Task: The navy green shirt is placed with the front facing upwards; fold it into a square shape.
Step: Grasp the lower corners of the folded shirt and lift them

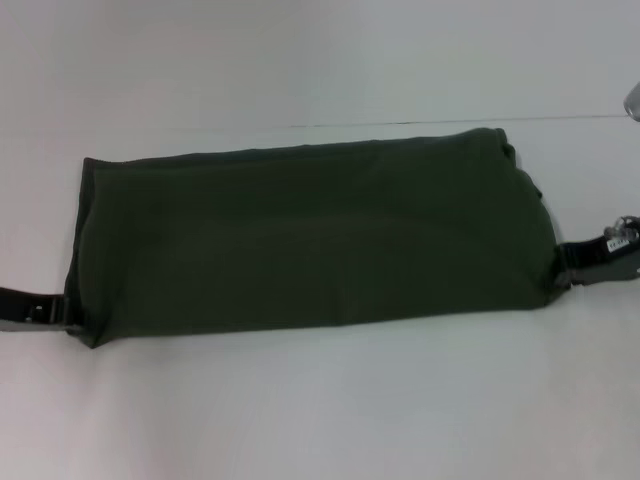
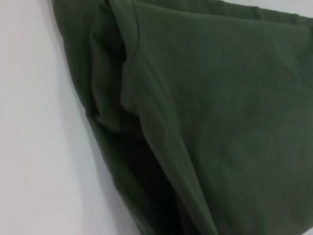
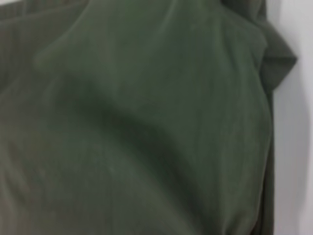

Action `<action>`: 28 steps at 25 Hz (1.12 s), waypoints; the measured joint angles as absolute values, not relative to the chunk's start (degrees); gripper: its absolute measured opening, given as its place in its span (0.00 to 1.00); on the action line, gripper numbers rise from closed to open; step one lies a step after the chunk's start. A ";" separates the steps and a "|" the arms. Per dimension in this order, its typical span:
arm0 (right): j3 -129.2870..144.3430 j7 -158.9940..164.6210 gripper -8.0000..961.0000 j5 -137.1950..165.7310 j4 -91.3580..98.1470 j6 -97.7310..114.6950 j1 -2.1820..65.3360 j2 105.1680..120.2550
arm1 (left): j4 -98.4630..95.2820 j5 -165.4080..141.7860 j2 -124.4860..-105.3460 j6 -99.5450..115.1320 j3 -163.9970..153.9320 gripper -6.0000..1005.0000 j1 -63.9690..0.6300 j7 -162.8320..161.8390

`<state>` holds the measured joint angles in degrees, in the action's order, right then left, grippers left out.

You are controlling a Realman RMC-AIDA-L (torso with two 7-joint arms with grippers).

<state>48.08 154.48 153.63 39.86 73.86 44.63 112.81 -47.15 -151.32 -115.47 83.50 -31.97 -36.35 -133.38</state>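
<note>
Bare white table [image 1: 320, 420] nearest; beyond it, navy green shirt [image 1: 310, 240], folded to a long band across the table's middle, plain matte cotton, soft creases. Left gripper [image 1: 62, 312] at its left end, right gripper [image 1: 568, 262] at its right; both most likely holding the cloth. Next fold, likely: bring ends together, edges aligned, cloth taut

1. Left gripper [image 1: 62, 312] fingertips hidden at the navy green shirt [image 1: 310, 235] edge; most likely holding the cloth; arm cut off by the head view's edge
2. Right gripper [image 1: 568, 268] tips hidden under cloth at the opposite end; arm cut off too
3. Both wrist views show fabric and some white table; own fingers unseen
4. Lettering, collar and label not visible
</note>
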 joint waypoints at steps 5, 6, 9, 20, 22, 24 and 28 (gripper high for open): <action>48.07 153.43 0.04 153.63 42.30 80.04 43.38 112.77 | -48.69 -152.96 -114.92 88.88 -31.83 0.05 -36.43 -133.47; 48.07 152.98 0.04 153.63 42.43 81.30 43.19 112.76 | -48.89 -153.16 -114.82 89.66 -31.82 0.05 -36.46 -133.47; 48.07 151.61 0.04 153.63 42.46 84.40 42.85 112.79 | -49.30 -154.13 -114.58 92.14 -31.81 0.05 -36.53 -133.48; 48.16 147.04 0.04 153.63 42.46 93.53 41.13 113.26 | -51.62 -155.70 -113.83 101.82 -31.71 0.05 -36.30 -133.46; 48.20 146.42 0.04 153.63 42.46 95.03 40.93 113.13 | -51.92 -155.92 -113.61 103.48 -31.63 0.05 -36.36 -133.46; 48.24 145.48 0.05 153.63 42.46 96.65 40.82 113.10 | -52.21 -156.23 -113.51 104.74 -31.55 0.05 -36.41 -133.44; 48.51 143.73 0.05 153.72 42.45 99.45 40.72 113.22 | -52.29 -157.52 -113.51 106.50 -31.55 0.05 -36.49 -133.40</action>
<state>48.51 143.73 153.72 42.45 99.44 40.72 113.22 -52.29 -157.52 -113.51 106.50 -31.55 -36.48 -133.40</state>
